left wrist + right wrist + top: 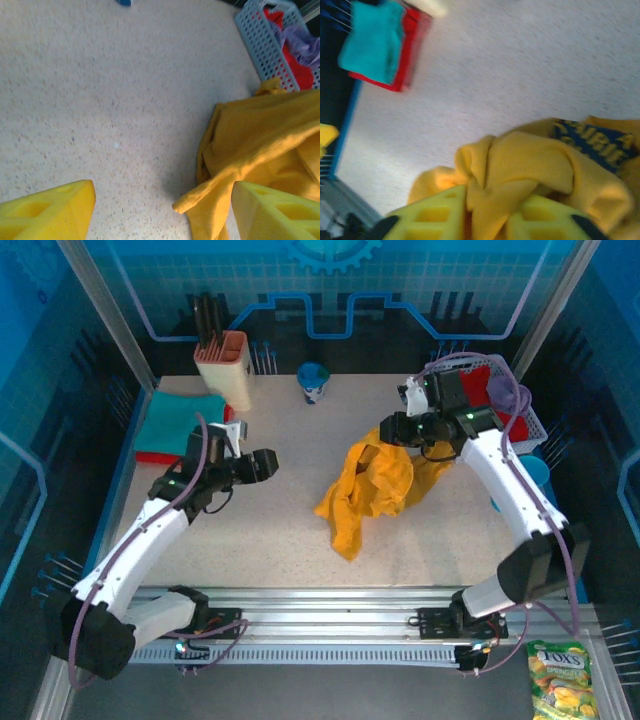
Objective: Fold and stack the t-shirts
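Stack: teal t-shirt [182,418] lies folded on a red t-shirt [152,457], well to the left of the basket [531,421], across the table [270,530].
Left gripper [268,465]: well left of the basket, jaws wide apart over bare tabletop, nothing between them.
Yellow t-shirt [375,490]: crumpled heap just left of the basket; its long axis runs diagonally, the upper end raised toward the basket, the lower tip pointing away from it toward the arm bases.
Print [595,141]: dark blue, on a fold facing up.
Right gripper [385,430]: just left of the basket, jaws narrowly apart with a bunch of the yellow cloth pinched between them.
Basket contents: lavender t-shirt [505,390] and a red garment [300,75], both loose.
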